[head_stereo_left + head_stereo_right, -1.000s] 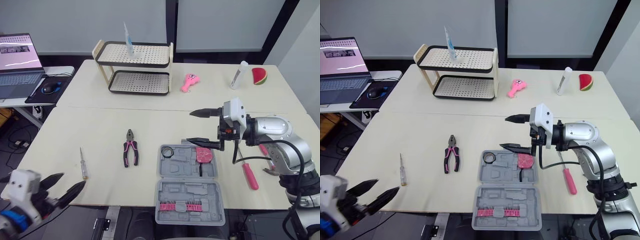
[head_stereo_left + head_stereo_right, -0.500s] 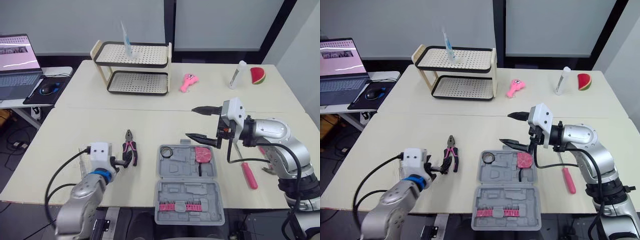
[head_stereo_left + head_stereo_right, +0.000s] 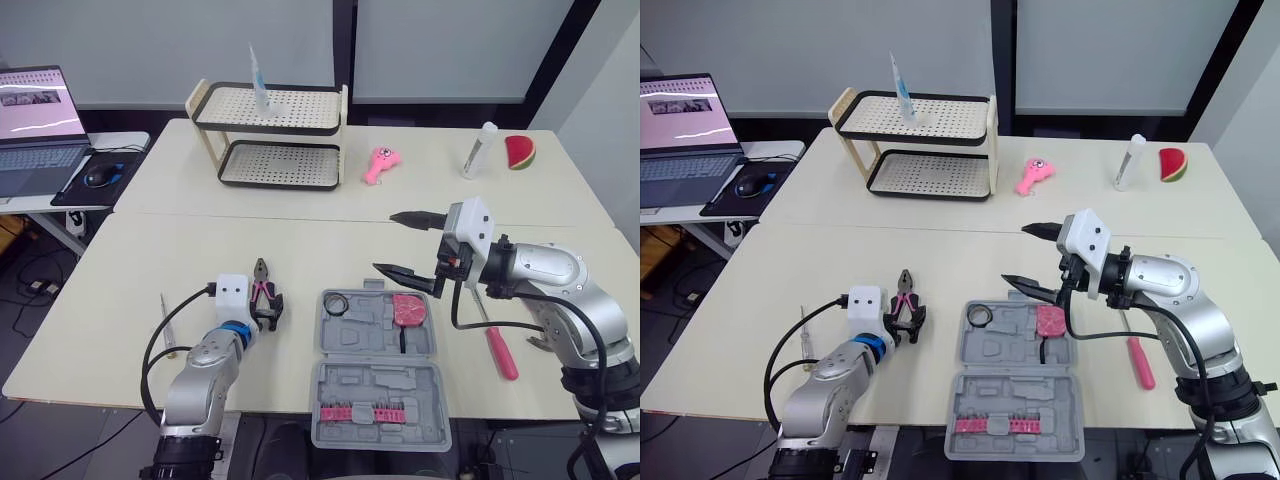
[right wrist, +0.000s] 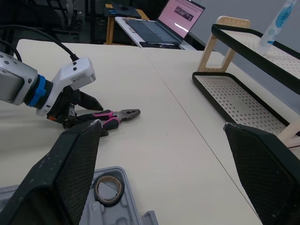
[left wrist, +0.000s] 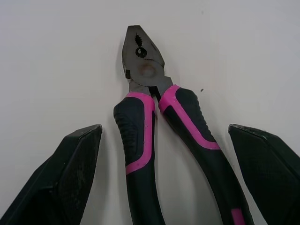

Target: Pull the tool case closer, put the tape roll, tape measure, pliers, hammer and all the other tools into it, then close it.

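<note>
Cream counter (image 3: 120, 290) tops fill a grey-walled workroom, with a laptop (image 3: 35, 130) on a side desk beyond the left edge. An open grey tool case (image 3: 375, 395) lies flat at the near edge, its lid toward the robot and carrying a row of pink bits (image 3: 365, 412). Inside the far half of the case sit the tape roll (image 3: 334, 303) in one corner and the pink tape measure (image 3: 406, 310) just beside the opposite wall.

Pink-and-black pliers (image 5: 145, 122) lie on the counter just beside the case, on the side toward the left edge, nose pointing to the far edge. The left hand (image 3: 268, 318) is spread wide over their handles, one finger on each side, neither touching. The right hand (image 3: 384, 241) hangs above the far right corner of the case, likewise spread and grasping nothing.

A slim screwdriver (image 3: 165, 325) rests near the left edge, and a red-handled tool (image 3: 500, 350) lies toward the right edge. A two-tier rack (image 3: 270, 135), a pink toy (image 3: 378, 165) and a white bottle (image 3: 478, 150) stand along the far side.
</note>
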You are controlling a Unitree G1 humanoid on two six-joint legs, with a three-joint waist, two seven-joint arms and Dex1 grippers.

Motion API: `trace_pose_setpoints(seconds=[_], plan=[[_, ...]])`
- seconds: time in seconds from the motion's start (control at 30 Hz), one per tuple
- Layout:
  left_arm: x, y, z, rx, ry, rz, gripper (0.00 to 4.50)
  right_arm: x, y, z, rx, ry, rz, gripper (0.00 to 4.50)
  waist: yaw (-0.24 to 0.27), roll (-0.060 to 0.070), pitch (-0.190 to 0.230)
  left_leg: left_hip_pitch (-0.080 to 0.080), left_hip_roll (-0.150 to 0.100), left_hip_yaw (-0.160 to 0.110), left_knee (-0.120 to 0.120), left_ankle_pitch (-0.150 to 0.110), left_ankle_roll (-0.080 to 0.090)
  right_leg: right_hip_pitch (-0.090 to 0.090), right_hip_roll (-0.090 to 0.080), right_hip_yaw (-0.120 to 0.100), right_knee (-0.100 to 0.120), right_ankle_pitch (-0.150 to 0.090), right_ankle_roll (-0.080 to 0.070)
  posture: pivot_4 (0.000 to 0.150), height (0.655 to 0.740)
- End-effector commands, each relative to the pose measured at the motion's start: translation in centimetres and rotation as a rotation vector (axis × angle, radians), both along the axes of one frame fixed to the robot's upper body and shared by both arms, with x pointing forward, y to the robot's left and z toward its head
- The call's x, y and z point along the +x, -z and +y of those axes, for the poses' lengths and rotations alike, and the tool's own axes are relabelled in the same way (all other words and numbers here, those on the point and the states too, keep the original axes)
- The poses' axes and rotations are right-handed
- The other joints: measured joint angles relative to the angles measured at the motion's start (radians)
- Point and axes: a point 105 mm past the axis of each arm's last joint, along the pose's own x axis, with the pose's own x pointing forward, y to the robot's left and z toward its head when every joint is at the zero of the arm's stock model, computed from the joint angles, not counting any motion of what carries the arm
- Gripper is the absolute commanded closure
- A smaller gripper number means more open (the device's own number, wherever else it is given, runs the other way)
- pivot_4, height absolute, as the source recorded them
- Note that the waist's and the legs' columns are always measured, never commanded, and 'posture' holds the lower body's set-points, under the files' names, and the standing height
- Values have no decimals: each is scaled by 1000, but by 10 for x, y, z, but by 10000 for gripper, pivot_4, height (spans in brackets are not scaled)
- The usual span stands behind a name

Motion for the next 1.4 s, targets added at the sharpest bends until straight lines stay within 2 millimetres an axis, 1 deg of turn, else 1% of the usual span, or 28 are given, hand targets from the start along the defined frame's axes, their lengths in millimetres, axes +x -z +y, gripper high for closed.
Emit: trace_pose_setpoints(seconds=[0.03, 0.13, 0.23, 0.33, 0.47, 0.5, 0.6, 0.77, 0.87, 0.97, 1.03, 1.1, 1.13, 1.27, 1.37, 1.4], plan=[[4, -3, -4, -19, -21, 7, 0, -4, -12, -2, 1, 8, -51, 549, 0, 0, 0, 0, 0, 0, 0, 0, 0, 0, 0, 0, 0, 0, 0, 1500, 7400], [4, -1, -10, -20, 4, 28, 0, -3, -11, -1, -2, 15, -49, 549, 1, 0, 0, 0, 0, 0, 0, 0, 0, 0, 0, 0, 0, 0, 0, 1500, 7400], [4, 2, -8, -4, -14, 50, 0, -5, -9, 1, -5, 9, -45, 549, 1, 0, 0, 0, 0, 0, 0, 0, 0, 0, 0, 0, 0, 0, 0, 1500, 7400], [3, 3, -6, 11, -18, 60, 5663, -5, -10, 1, -6, 10, -46, 0, 1, 0, 0, 0, 0, 0, 0, 0, 0, 0, 0, 0, 0, 0, 0, 1500, 7400], [1, 4, -6, 17, -20, 70, 17091, -4, -10, 1, -6, 11, -49, 0, 1, 0, 0, 0, 0, 0, 0, 0, 0, 0, 0, 0, 0, 0, 0, 1500, 7400], [0, 4, -6, 17, -21, 70, 18172, -4, -10, 1, -6, 11, -49, 0, 1, 0, 0, 0, 0, 0, 0, 0, 0, 0, 0, 0, 0, 0, 0, 1500, 7400], [0, 4, -4, 18, -23, 69, 18169, -5, -9, 2, -6, 8, -44, 0, 1, 0, 0, 0, 0, 0, 0, 0, 0, 0, 0, 0, 0, 0, 0, 1500, 7400], [-2, 5, 8, 60, -10, 67, 18169, -6, -5, 4, -6, -1, -29, 0, 0, 0, 0, 0, 0, 0, 0, 0, 0, 0, 0, 0, 0, 0, 0, 1500, 7400], [0, -10, 12, 114, 100, 13, 18170, -5, -5, 4, -6, -1, -31, 0, -4, 0, 0, 1, 0, 0, 0, 0, 0, 0, 0, 0, 0, 0, 0, 1500, 7400], [2, -27, 18, 238, 272, -51, 18170, -5, -3, 4, -15, -2, -27, 0, -5, 0, 0, 1, 1, 0, -1, 0, -1, -1, 1, 0, 0, 0, 0, 1500, 7400], [3, -42, 21, 197, 361, -73, 18170, -6, 0, 4, -31, -10, -15, 0, -3, 1, 1, 0, 1, 0, -1, 1, -1, -1, 1, 0, 0, 0, 0, 1500, 7400], [3, -61, 20, 236, 536, -99, 18170, -7, 4, 3, -39, -17, 4, 0, 2, 0, 1, 0, 0, 0, -1, 1, -1, -1, 0, 0, 0, 0, 0, 1500, 7400], [1, -66, 21, 266, 613, -94, 18170, -6, 4, 2, -39, -19, 11, 0, 3, 0, 1, -1, 0, 0, -1, 1, -1, -1, 0, -1, 0, 0, 0, 1500, 7400], [-2, -89, 18, 326, 880, -75, 18170, -4, 6, -1, -63, -31, 20, 0, 3, 1, 2, 0, -2, 1, -1, 1, -1, -1, 1, -2, 0, 0, 0, 1500, 7400], [-10, -97, 8, 367, 1064, -27, 18170, -3, 11, -2, -151, -56, 22, 0, 0, 1, 2, 0, -2, 2, -1, 0, 0, -2, 2, -1, -1, 0, 0, 1500, 7400], [-11, -98, 6, 379, 1099, -17, 18170, -3, 13, -3, -180, -60, 21, 0, -1, 2, 2, 0, -2, 2, -2, 0, 0, -2, 2, -1, -1, 0, 0, 1500, 7400]])
